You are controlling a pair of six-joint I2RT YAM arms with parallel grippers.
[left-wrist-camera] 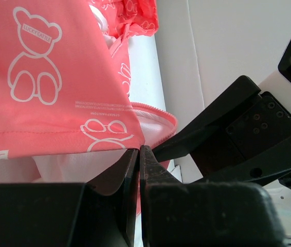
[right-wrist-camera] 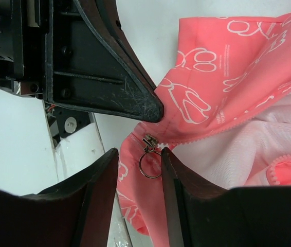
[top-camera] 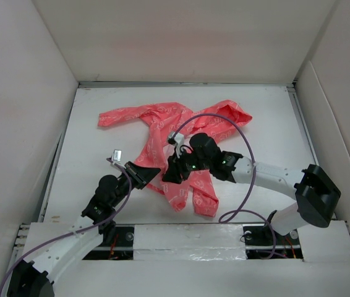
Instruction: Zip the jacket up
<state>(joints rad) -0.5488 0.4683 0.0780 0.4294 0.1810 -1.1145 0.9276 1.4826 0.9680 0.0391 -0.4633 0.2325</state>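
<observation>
The coral-pink jacket (top-camera: 162,133) with white bear prints lies crumpled across the middle of the white table, its pale lining showing in the wrist views. My left gripper (top-camera: 145,176) is shut on the jacket's (left-wrist-camera: 48,82) lower hem corner, the fabric pinched at its tips (left-wrist-camera: 139,150). My right gripper (top-camera: 170,174) faces it from the right and stands open (right-wrist-camera: 138,154). The metal zipper slider with its ring pull (right-wrist-camera: 150,163) hangs between the open fingers (right-wrist-camera: 102,170), close to the right one. The left gripper's finger (right-wrist-camera: 109,87) sits just above the slider.
Tall white walls (top-camera: 26,80) enclose the table on three sides. A purple cable (top-camera: 243,133) loops from the right arm over the jacket's right side. The right gripper's dark body (left-wrist-camera: 238,139) fills the right of the left wrist view.
</observation>
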